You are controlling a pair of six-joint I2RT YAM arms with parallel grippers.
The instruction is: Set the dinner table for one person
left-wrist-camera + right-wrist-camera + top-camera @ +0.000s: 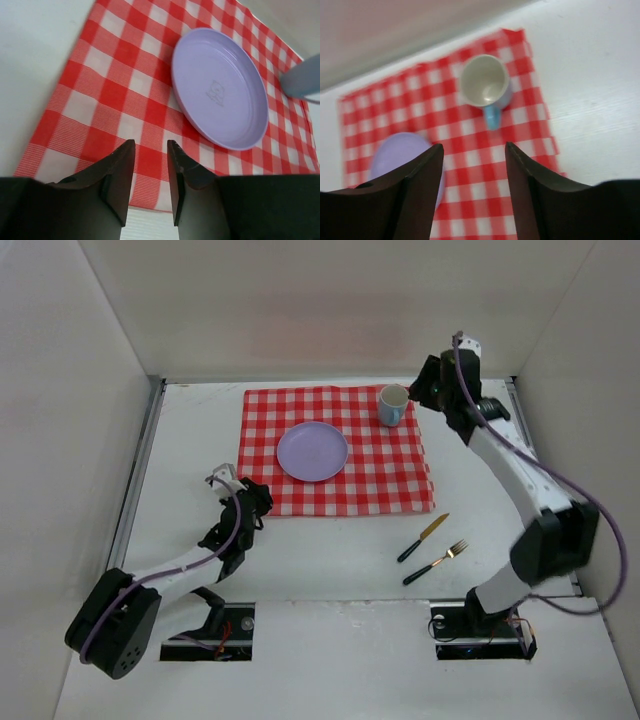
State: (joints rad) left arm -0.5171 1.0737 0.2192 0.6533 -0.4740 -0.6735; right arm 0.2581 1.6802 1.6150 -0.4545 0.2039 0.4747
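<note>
The dinner table (330, 570), a large matte white rectangular surface, is spread beneath both arms. A red-and-white checked cloth (390, 480) on its far half is topped with a round lilac plate (313, 451) and an upright pale blue mug (392, 405). The left gripper (150, 145) is held slightly parted and empty at the cloth's near edge. The right gripper (475, 150) is held half open and empty near the mug.

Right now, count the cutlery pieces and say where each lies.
2. The knife lies on bare table off the cloth's near right corner; the fork lies beside it, slightly nearer. None appears hidden.
</note>
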